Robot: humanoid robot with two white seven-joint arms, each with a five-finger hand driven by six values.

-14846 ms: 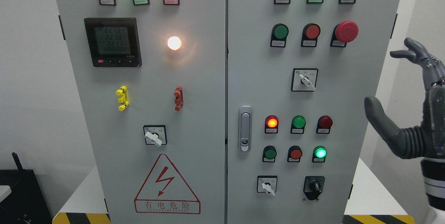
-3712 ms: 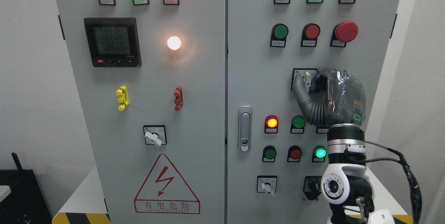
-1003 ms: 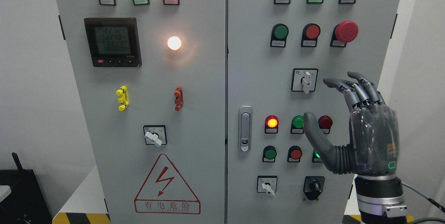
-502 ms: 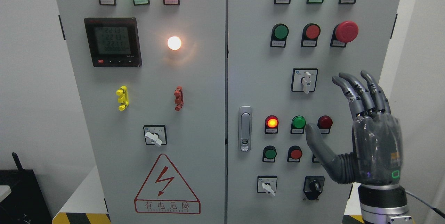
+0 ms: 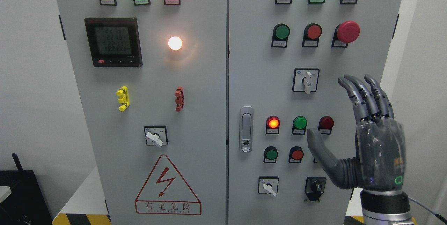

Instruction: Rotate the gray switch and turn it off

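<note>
The gray rotary switch (image 5: pixel 307 81) sits in a black-framed square plate on the right cabinet door, its white handle pointing straight up and down. My right hand (image 5: pixel 363 130) is open, fingers spread and pointing up, below and to the right of the switch, apart from it. Its thumb (image 5: pixel 319 150) covers the lit green button in the lower row. The left arm does not show.
The gray cabinet (image 5: pixel 227 113) carries lamps, push buttons and a red mushroom stop button (image 5: pixel 347 31). Other rotary switches sit at the lower left door (image 5: pixel 155 136) and the lower right door (image 5: pixel 268 186), beside a black knob (image 5: pixel 315 187). A door latch (image 5: pixel 246 129) is at the middle.
The switch handle went from tilted to vertical while my right hand gripped it. The hand then let go and, in the last second, drew back down and to the right, fingers open.
</note>
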